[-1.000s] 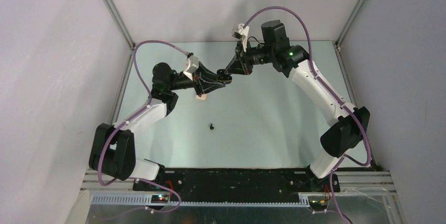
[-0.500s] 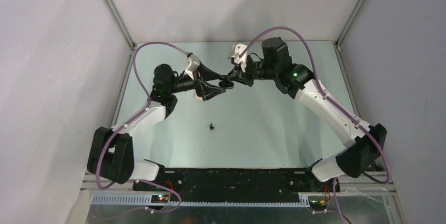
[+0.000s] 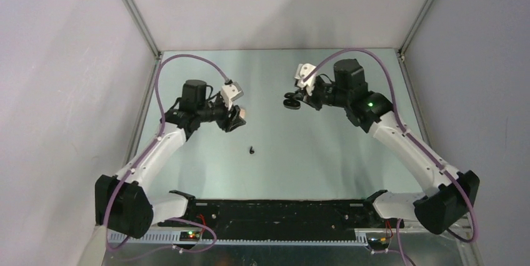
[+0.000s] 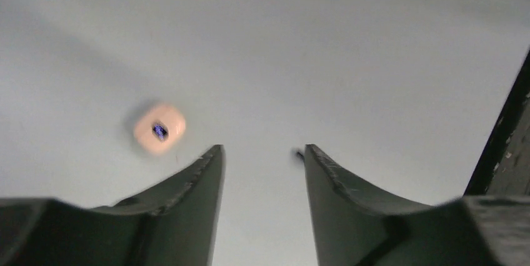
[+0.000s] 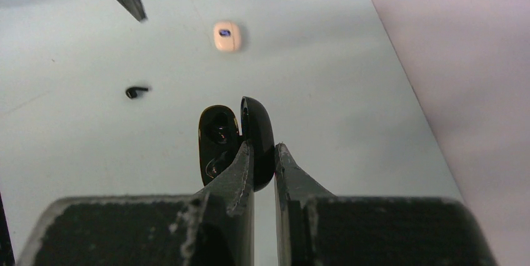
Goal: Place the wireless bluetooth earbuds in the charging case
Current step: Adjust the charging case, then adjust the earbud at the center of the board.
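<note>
My right gripper is shut on the lid of an open glossy black charging case, held above the table; its hollows face left in the right wrist view, and I cannot tell whether a bud sits inside. One black earbud lies loose on the table and also shows in the right wrist view. My left gripper is open and empty, hovering over the table. A dark speck shows by its right fingertip.
A cream-white case lies shut on the table by my left gripper, to the left of its fingers in the left wrist view. Grey walls and metal frame posts bound the table.
The two grippers met at mid-table, then parted. My left gripper drew back left and lower. My right gripper drew back right, still holding the black case.
</note>
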Available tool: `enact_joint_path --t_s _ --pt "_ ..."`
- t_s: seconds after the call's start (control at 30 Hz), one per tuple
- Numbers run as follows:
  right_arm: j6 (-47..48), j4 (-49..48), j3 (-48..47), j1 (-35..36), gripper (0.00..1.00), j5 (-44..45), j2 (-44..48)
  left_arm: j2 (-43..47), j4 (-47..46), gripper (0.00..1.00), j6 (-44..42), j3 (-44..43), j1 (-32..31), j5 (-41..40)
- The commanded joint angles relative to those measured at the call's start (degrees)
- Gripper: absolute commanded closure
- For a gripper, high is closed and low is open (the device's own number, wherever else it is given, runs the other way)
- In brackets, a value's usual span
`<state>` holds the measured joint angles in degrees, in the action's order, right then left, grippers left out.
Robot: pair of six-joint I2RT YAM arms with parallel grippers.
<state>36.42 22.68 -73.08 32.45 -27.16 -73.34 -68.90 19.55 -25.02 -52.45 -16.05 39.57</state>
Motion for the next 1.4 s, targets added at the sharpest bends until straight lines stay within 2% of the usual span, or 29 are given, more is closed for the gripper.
enact_joint_path --t_s 0.0,0.03,0.1,0.17,0.4,1.07,1.23,1.37 --pt "-1.6 1.2 2.7 -3.5 1.00 1.7 6.3 -0.3 10.6 0.49 9.1 0.8 -1.8 -17.3" --pt "-2.2 1.5 3.3 -4.3 1.00 1.8 6.7 -1.7 10.7 0.52 16.2 0.9 -1.9 -18.4" --pt "-2.9 2.6 3.8 -5.1 1.00 1.8 7.6 -4.1 10.7 0.52 24.9 1.7 -2.0 -19.7" --pt "-3.4 3.2 3.9 -5.7 1.00 1.6 7.6 -7.0 10.8 0.53 27.9 2.1 -3.0 -20.2" --pt "-5.5 2.4 3.9 -7.1 1.00 -0.1 6.1 -15.9 10.7 0.54 29.9 1.8 -4.8 -18.2" --pt "-7.4 -0.1 3.9 -12.2 1.00 -2.3 5.8 -26.9 8.8 0.48 31.2 -3.9 -12.6 -17.3" --pt "-7.6 -1.3 3.9 -12.7 1.00 -2.8 5.5 -28.8 9.0 0.51 31.5 -5.5 -14.2 -21.0" --pt "-7.5 -2.0 3.9 -12.7 1.00 -3.0 5.4 -27.5 9.9 0.49 31.4 -5.1 -14.6 -24.4"
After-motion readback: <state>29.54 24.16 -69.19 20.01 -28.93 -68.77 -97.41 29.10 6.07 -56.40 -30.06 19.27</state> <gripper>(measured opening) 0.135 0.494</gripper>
